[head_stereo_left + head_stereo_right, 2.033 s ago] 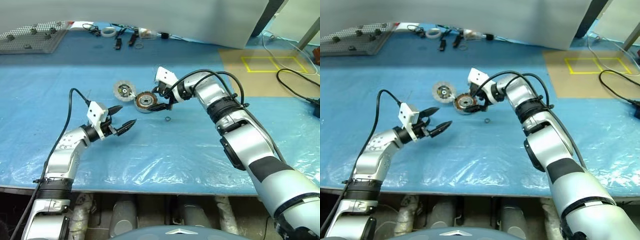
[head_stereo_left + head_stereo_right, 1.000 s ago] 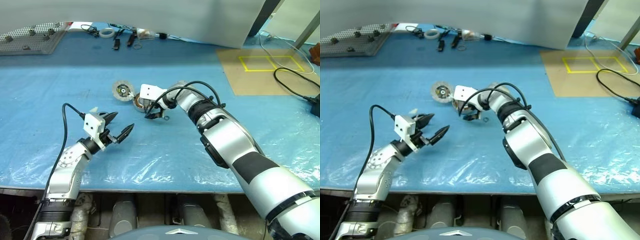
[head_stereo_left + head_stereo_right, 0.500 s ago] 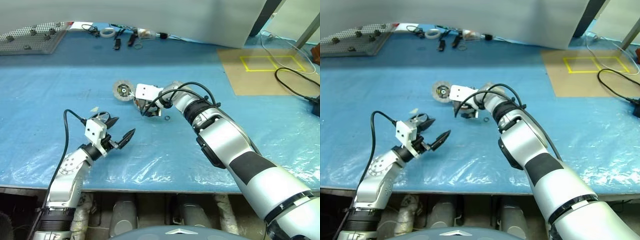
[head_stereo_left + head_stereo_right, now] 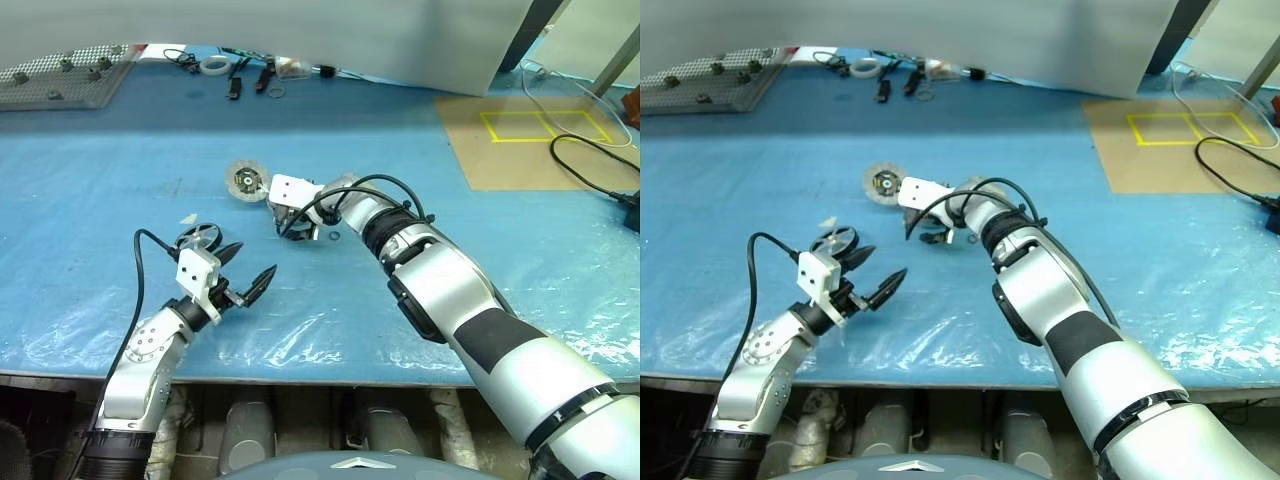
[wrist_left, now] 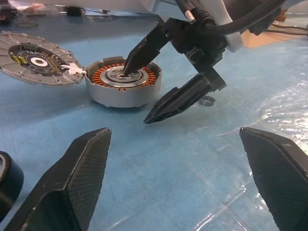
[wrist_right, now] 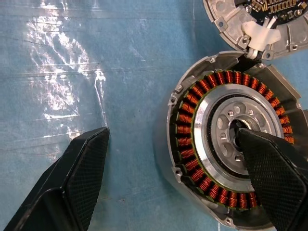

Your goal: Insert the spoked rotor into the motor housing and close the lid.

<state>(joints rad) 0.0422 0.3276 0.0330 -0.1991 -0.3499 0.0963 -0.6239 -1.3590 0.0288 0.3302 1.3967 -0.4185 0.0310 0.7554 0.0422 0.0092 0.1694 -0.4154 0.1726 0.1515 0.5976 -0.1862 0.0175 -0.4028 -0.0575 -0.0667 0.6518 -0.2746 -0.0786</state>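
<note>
My left tool (image 4: 250, 284) hangs open and empty over the blue worktop (image 4: 120, 180), the spoked rotor (image 4: 198, 238) lying just behind it. Farther off, my right tool (image 5: 144, 86) is spread wide: 1 finger (image 6: 269, 163) sits in the motor housing (image 5: 122, 86) at its centre hole, the other outside the can. Beyond, the lid (image 5: 36, 57) lies touching the housing, its circuit face up.

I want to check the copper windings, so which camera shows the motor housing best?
The right wrist view: the motor housing shows close from above, windings clear. The left wrist view shows it side-on; in the eye views the right gripper partly hides it.
</note>
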